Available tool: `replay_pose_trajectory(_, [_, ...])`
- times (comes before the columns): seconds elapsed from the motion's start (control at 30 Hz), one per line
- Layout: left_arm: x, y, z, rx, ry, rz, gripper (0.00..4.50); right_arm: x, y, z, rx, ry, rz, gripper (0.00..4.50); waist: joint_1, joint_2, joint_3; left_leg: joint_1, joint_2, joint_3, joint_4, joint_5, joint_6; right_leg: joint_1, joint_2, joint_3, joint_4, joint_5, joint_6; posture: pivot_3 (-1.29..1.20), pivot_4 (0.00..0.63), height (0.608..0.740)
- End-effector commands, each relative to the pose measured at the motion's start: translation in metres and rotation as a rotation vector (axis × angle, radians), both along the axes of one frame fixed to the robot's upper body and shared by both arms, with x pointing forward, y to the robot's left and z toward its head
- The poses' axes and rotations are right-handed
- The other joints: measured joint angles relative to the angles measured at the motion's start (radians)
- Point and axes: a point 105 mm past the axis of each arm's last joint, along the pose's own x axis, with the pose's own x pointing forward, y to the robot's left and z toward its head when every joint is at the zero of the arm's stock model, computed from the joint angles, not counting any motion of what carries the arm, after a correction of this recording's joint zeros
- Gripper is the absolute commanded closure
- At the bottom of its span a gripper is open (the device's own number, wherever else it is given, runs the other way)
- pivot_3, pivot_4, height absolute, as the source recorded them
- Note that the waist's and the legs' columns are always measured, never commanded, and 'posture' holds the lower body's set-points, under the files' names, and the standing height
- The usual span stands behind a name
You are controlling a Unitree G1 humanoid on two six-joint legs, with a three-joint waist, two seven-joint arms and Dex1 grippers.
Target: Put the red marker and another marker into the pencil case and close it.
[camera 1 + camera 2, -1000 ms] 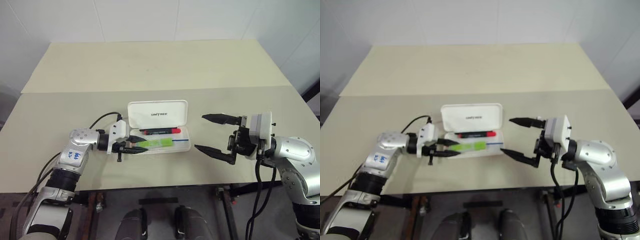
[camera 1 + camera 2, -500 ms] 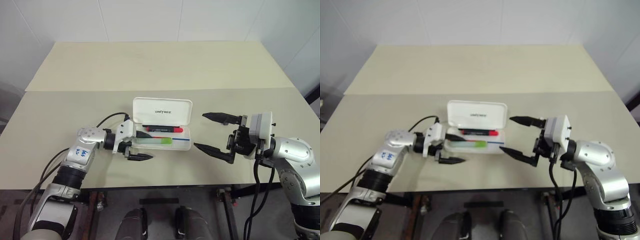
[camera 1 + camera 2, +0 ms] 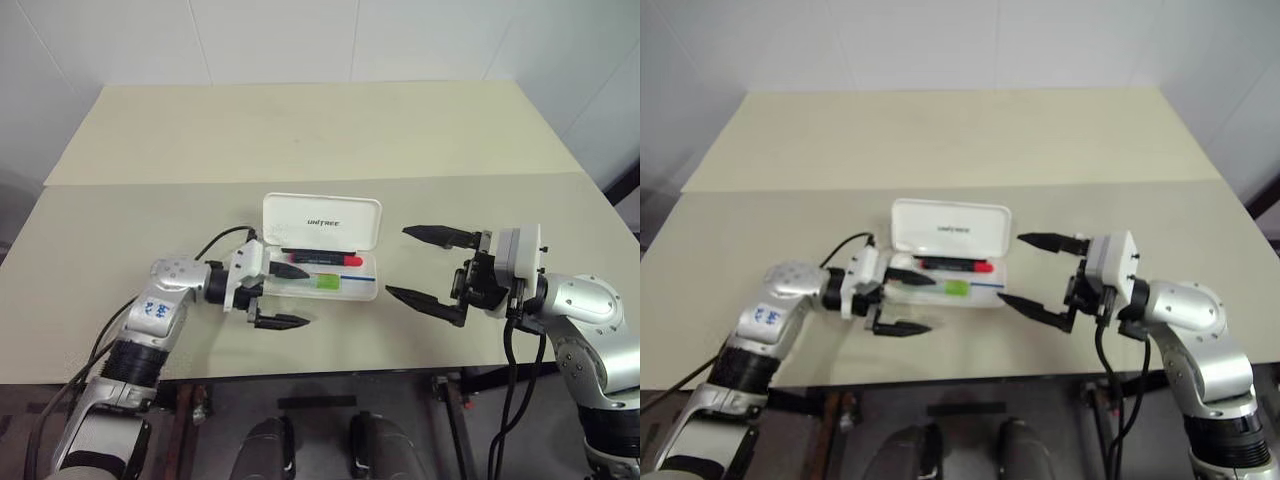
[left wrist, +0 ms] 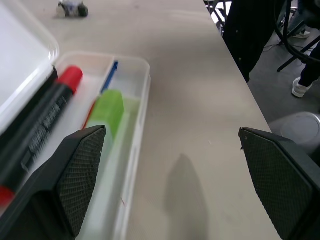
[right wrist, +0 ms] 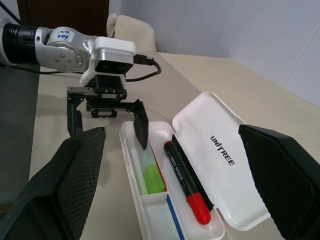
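Highlighter (image 3: 327, 282) half behind left pincer (image 3: 288, 296)

Bright, even overhead light — soft shadows, close pincer fingertips (image 4: 82, 172) blurred

Open lid (image 3: 321, 220) of the pencil case (image 3: 365, 289) lies folded back behind it.

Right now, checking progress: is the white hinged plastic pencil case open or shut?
Open: the white plastic pencil case's lid lies folded back, both markers visible inside.
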Motion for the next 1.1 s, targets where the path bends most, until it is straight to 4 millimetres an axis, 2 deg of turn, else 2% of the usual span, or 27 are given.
replay_pose_trajectory(0.03, [-0.007, 0.001, 0.009, -0.019, -0.041, -0.026, 0.03, -0.002, 0.002, 0.007, 0.008, -0.041, 0.019, 0.00, 0.001, 0.000, 0.000, 0.000, 0.000, 0.000, 0.000, 0.000, 0.000, 0.000, 0.000, 0.000, 0.000, 0.000, 0.000, 0.00, 0.150, 0.740])
replay_pose_trajectory(0.3, [-0.009, 0.007, -0.006, 0.001, -0.003, 0.019, 0.03, -0.002, 0.004, 0.008, 0.010, -0.044, 0.021, 0.00, 0.001, 0.000, 0.000, 0.000, 0.000, -0.001, 0.000, 0.000, 0.000, 0.000, -0.001, 0.002, -0.001, 0.000, 0.000, 0.00, 0.150, 0.740])
replay_pose_trajectory(0.63, [-0.015, 0.004, -0.020, -0.009, 0.049, 0.009, 0.03, -0.002, 0.004, 0.009, 0.013, -0.046, 0.014, 0.00, 0.001, 0.000, 0.000, 0.000, 0.000, -0.001, 0.000, 0.000, 0.000, 0.001, -0.001, 0.005, -0.001, 0.000, 0.000, 0.00, 0.150, 0.740])
replay_pose_trajectory(0.73, [-0.015, 0.001, -0.016, -0.027, 0.038, -0.001, 0.03, 0.002, 0.002, 0.011, 0.014, -0.047, -0.007, 0.00, 0.001, 0.000, 0.000, 0.000, 0.000, -0.001, 0.000, 0.000, 0.000, 0.001, -0.001, 0.005, -0.001, 0.000, 0.000, 0.00, 0.150, 0.740])
replay_pose_trajectory(1.0, [-0.016, -0.007, 0.014, -0.100, -0.020, -0.033, 0.03, 0.017, -0.002, 0.015, 0.038, -0.033, -0.073, 0.00, 0.000, 0.000, 0.000, 0.000, 0.000, -0.002, -0.001, 0.000, 0.000, 0.001, -0.001, 0.005, -0.002, 0.000, 0.000, 0.00, 0.150, 0.740])
replay_pose_trajectory(1.1, [-0.018, -0.009, 0.026, -0.135, -0.032, -0.055, 0.03, 0.029, -0.007, 0.015, 0.059, -0.002, -0.153, 0.00, 0.000, 0.000, 0.000, 0.000, 0.000, -0.002, -0.001, 0.000, 0.000, 0.001, -0.001, 0.006, -0.002, 0.000, 0.000, 0.00, 0.150, 0.740])
